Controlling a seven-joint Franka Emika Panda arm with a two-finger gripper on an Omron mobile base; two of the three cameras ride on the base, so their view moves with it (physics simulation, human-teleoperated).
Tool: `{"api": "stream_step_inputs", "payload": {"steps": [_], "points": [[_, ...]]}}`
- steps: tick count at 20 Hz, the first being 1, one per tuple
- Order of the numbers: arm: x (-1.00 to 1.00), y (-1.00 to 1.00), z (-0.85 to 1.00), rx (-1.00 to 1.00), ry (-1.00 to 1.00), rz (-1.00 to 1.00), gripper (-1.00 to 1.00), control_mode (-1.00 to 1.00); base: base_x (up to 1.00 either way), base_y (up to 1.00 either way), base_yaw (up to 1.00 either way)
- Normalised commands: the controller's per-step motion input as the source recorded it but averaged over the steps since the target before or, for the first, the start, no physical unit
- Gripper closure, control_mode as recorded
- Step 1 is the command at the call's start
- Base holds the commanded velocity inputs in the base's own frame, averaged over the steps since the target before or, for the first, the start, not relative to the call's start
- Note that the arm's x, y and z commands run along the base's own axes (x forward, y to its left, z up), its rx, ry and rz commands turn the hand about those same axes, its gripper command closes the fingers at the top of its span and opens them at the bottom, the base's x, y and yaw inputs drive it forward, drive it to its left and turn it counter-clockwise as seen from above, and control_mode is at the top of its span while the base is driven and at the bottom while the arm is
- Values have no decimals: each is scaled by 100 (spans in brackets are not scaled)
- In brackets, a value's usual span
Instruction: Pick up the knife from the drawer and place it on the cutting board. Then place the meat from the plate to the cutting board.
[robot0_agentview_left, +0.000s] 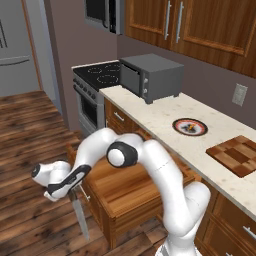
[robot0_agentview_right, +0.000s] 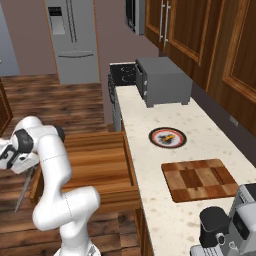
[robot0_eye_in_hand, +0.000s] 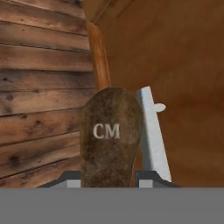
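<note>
Between the gripper fingertips, hand view shows the knife handle butt, lettered CM, pinched. Left base view shows the arm folded low, gripper beside the open drawer, off the front corner. Knife hangs blade-down, long axis near vertical over floor.

The knife hangs blade-down in the hand, out past the front of the open drawer and over the wooden floor; its dark handle butt reads "CM". The checkered cutting board lies flat on the bench. The red-and-black-rimmed plate sits just beside it, with the small orange-and-dark meat at its centre.
</note>
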Motion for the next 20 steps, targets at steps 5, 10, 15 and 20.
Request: {"api": "stream_step_inputs", "payload": {"steps": [5, 10, 15, 20], "points": [[16, -2, -35, -2, 0, 0, 100, -100, 0, 0, 0], [10, -41, -25, 0, 0, 1, 100, -100, 0, 0, 0], [7, -73, -15, 0, -3, 4, 100, -100, 0, 0, 0], [11, -77, -2, 1, -4, 5, 100, -100, 0, 0, 0]]}}
